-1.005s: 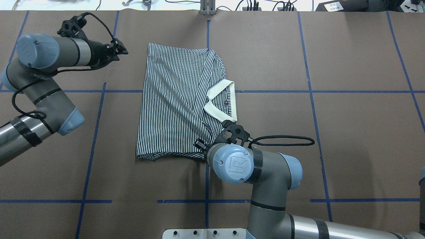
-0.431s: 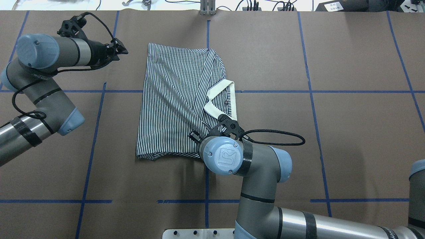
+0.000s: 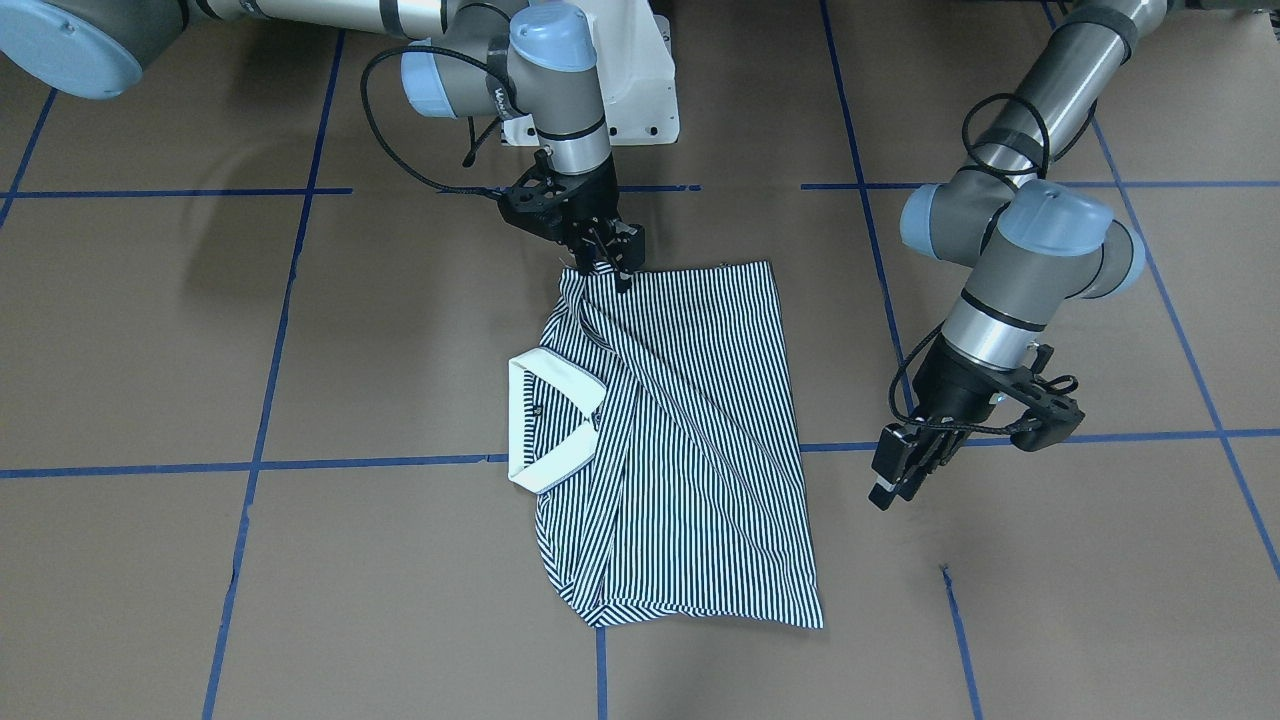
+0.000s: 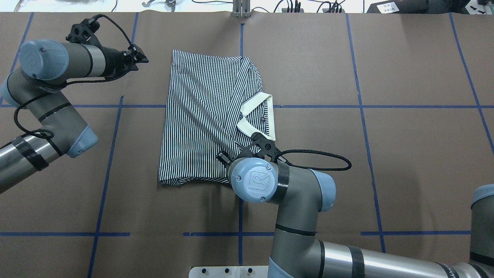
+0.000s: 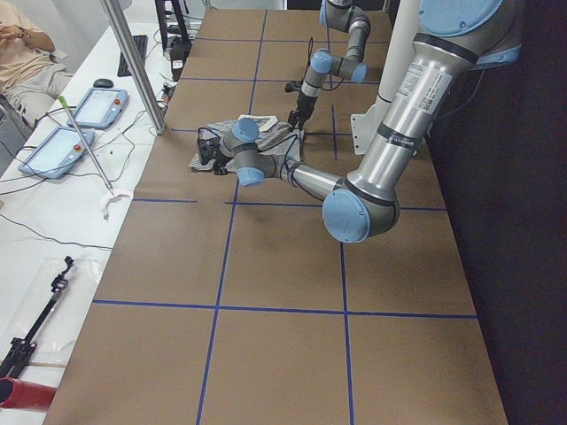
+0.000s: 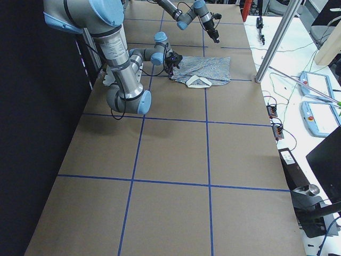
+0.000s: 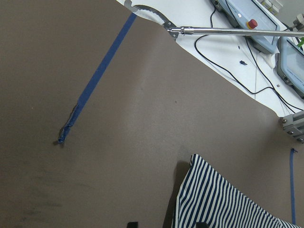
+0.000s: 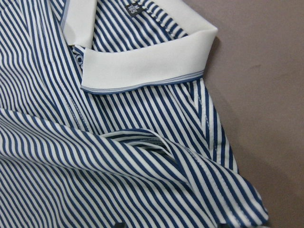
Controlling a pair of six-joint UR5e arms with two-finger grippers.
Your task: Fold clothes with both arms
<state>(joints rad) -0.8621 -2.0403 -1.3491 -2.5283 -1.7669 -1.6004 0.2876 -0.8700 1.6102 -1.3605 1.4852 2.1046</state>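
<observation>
The striped polo shirt (image 4: 204,123) lies folded on the brown table, its cream collar (image 4: 259,117) on its right side. In the front-facing view the shirt (image 3: 690,430) spreads below my right gripper (image 3: 612,268), which stands fingers-down at the shirt's corner nearest the robot. The right wrist view shows the stripes (image 8: 118,180) and collar (image 8: 147,66) close up, with the fingertips wide apart at the bottom edge, so it is open. In the overhead view that gripper is hidden under its wrist. My left gripper (image 4: 142,60) hovers open and empty, left of the shirt's far corner (image 7: 223,204).
Blue tape lines cross the brown table cover (image 4: 405,154). The white pedestal base (image 3: 640,90) stands at the robot's edge. A metal post (image 4: 241,9) rises at the far edge. Tablets and cables lie on the white bench (image 5: 80,115) beyond the table.
My right arm has moved left, bringing its gripper over the shirt's near corner. The left arm and the shirt have not moved.
</observation>
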